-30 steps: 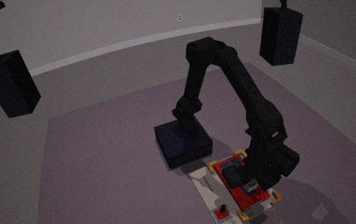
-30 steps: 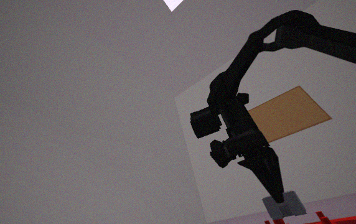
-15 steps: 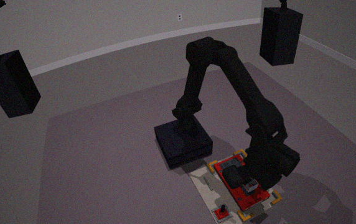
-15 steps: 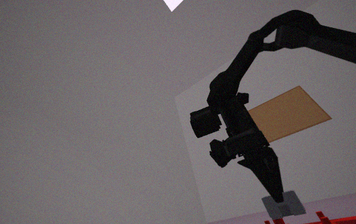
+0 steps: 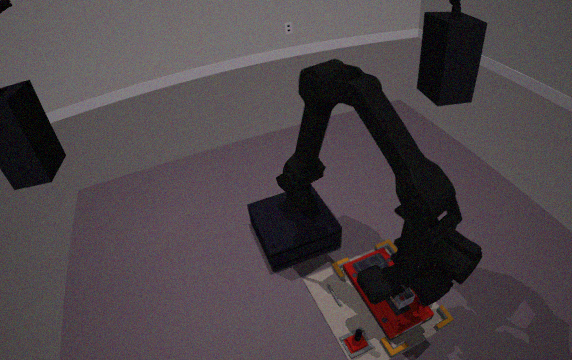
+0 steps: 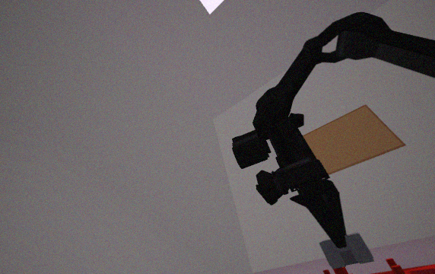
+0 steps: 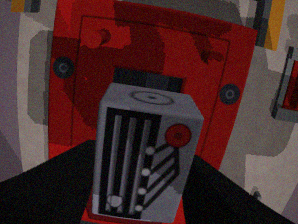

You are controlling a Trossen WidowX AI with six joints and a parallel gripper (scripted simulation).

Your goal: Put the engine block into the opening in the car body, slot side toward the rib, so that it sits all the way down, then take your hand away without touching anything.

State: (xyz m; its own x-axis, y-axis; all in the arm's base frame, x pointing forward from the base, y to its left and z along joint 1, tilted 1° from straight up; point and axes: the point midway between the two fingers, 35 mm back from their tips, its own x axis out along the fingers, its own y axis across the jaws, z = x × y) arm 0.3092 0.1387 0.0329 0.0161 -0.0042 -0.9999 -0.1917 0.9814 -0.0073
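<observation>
While the hand (image 5: 400,287) (image 6: 340,245) (image 7: 141,157) grips it, the engine block (image 5: 403,298) (image 6: 346,251) (image 7: 145,155) overlaps the opening's edge (image 7: 149,79).

A pale mat (image 5: 322,296) (image 7: 260,172) carries the red car body (image 5: 397,324) (image 7: 100,60) between yellow corner brackets (image 5: 394,347) (image 7: 275,25).

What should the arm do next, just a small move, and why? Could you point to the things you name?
Probably ease the gripper (image 5: 391,295) (image 6: 340,246) (image 7: 141,157) slightly to bring the engine block (image 5: 402,298) (image 6: 347,252) (image 7: 145,150) squarely over the dark opening (image 7: 130,77) before lowering: the block is gripped, it stands above the red car body (image 5: 398,322) (image 6: 427,269) (image 7: 175,55), and in the wrist view part of the opening shows beyond it.
</observation>
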